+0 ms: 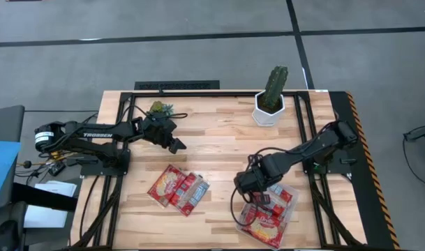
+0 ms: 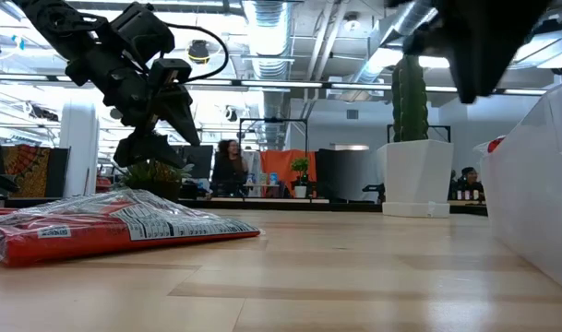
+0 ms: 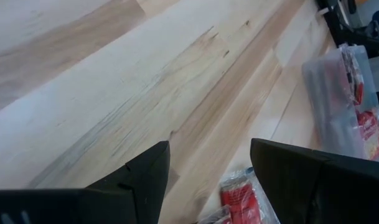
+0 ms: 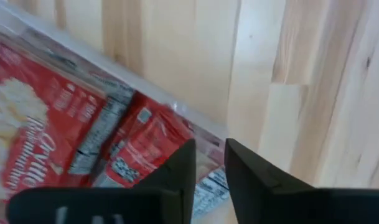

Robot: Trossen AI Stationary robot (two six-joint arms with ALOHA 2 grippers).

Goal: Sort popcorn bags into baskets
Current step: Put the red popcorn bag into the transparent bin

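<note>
High view: left gripper (image 1: 176, 146) hangs released above bare wood beyond the loose popcorn bags (image 1: 177, 188); right gripper (image 1: 248, 187) sits over the clear tray (image 1: 239, 224) holding more bags. Low view: loose bags (image 2: 105, 224) flat on the table. Right wrist view: fingers (image 4: 177, 168) nearly together over the tray rim (image 4: 195, 118), nothing between them.

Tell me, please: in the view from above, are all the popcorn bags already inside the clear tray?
No. Some popcorn bags lie on the bare table, apart from the clear tray.
</note>
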